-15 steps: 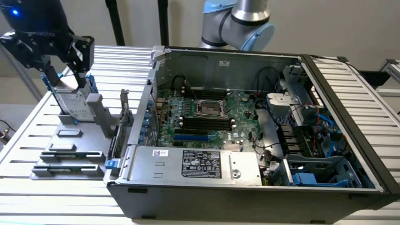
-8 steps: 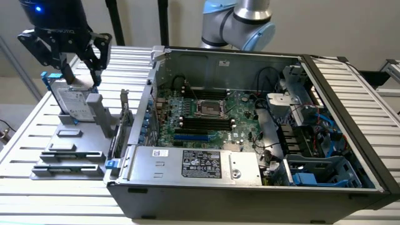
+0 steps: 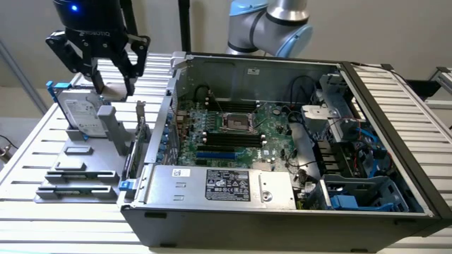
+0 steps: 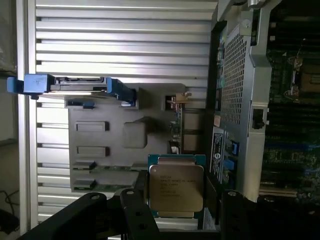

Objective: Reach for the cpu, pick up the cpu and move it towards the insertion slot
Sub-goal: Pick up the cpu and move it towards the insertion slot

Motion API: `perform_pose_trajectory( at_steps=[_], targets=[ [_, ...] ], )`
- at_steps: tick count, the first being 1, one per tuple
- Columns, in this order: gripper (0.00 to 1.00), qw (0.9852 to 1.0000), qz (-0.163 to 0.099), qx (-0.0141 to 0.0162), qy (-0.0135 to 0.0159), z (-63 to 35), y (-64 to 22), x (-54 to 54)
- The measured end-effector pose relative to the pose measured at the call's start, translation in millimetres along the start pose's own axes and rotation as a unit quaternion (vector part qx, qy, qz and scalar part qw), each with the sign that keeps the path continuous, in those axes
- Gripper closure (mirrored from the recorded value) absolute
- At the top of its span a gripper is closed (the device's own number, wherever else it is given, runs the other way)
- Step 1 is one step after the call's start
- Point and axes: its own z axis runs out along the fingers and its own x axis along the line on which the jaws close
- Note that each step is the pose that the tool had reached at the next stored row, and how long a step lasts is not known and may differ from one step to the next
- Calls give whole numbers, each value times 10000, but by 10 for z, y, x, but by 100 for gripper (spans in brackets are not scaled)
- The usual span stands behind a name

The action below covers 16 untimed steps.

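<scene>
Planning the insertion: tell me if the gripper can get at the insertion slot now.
Probably yes: nothing covers the insertion slot, which lies open from above. The gripper, outside the computer, would first have to cross the case wall.

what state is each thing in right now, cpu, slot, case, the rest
cpu: held face up in the end effector
end effector: shut on the cpu, above the grey fixture
insertion slot: empty, dark centre exposed
computer case: open, interior exposed
hard drive: upright on its edge in the fixture
</scene>
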Motion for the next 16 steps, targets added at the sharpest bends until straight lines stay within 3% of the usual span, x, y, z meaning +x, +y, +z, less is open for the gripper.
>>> perform_pose_trajectory(
  at_steps=[7,12,16],
  targets=[
    [45,10000,-1,-29,-1,-38,-9,-318],
    [45,10000,-2,-87,-2,-46,-15,-547],
    [45,9999,-3,-116,-4,-52,-19,-727]
  ],
)
